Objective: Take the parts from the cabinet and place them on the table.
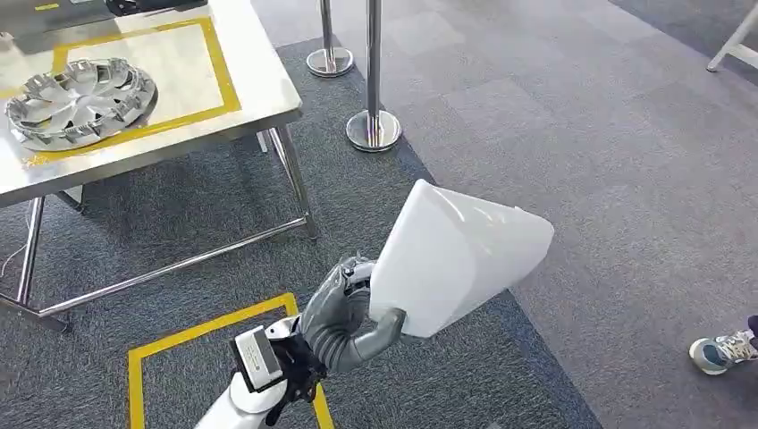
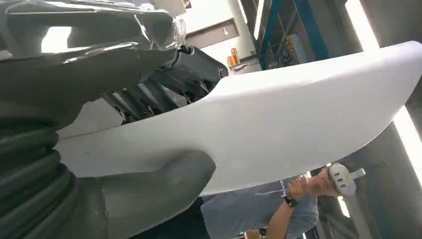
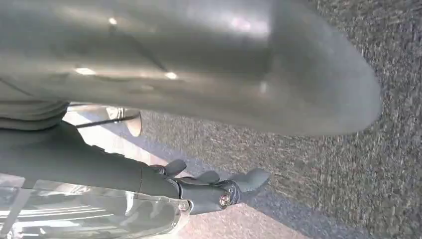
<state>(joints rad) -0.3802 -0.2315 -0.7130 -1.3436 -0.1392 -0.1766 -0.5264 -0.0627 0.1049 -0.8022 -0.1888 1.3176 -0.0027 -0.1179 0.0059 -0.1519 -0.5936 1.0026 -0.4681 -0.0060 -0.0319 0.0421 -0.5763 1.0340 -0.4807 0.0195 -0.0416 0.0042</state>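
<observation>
While the left robot hand (image 1: 344,308) is gripping a white part (image 1: 456,259), the right robot hand (image 3: 219,186) is hanging, fingers apart, holding nothing.

Smooth glossy white plastic part (image 1: 456,259), faint sheen. Grey ribbed rubbery cover on left hand (image 1: 344,313); right hand (image 3: 214,186) dark matt fingers, glossy grey thumb. Brushed steel desk (image 1: 259,85), yellow tape lines. Shiny silver metal-look wheel cover (image 1: 80,100). Polished chrome posts (image 1: 374,125). Rough grey carpet floor (image 1: 581,134).
</observation>
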